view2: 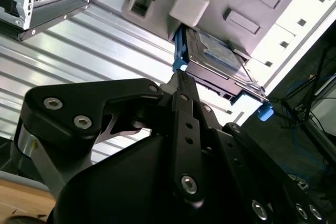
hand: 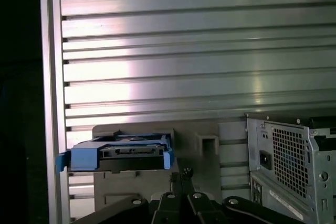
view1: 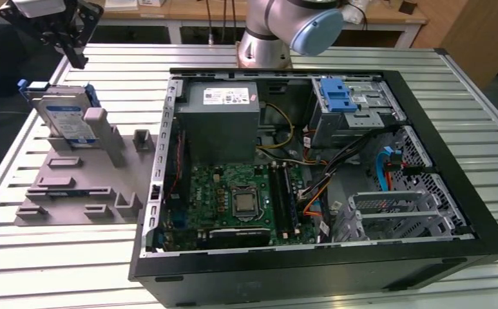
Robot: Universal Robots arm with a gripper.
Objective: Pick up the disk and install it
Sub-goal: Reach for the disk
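Scene: open computer case [view1: 317,273] lying on a slatted metal table [view1: 51,261], with the arm's base behind it.
Disk [view1: 66,116]: standing on edge in a grey stand [view1: 76,187], at the exterior view's left of the case; blue rails along the edges, label facing outward. Seen edge-on in the first wrist view [hand: 121,153] and from the flat side in the second wrist view [view2: 215,59].
Gripper [view1: 75,59]: raised above the disk and apart from it; fingers drawn close together, nothing between them.
Step in hand: by the look of it, the approach for the pickup; disk not yet touched or lifted.
Installation: not begun, judging by the disk in its stand; drive cage [view1: 352,103] with a blue latch inside the case, well apart from the disk.
Next move calls for: probably wider fingers, a line-up over the disk's upper edge, and a grip across the flat faces, clear of the stand's post.
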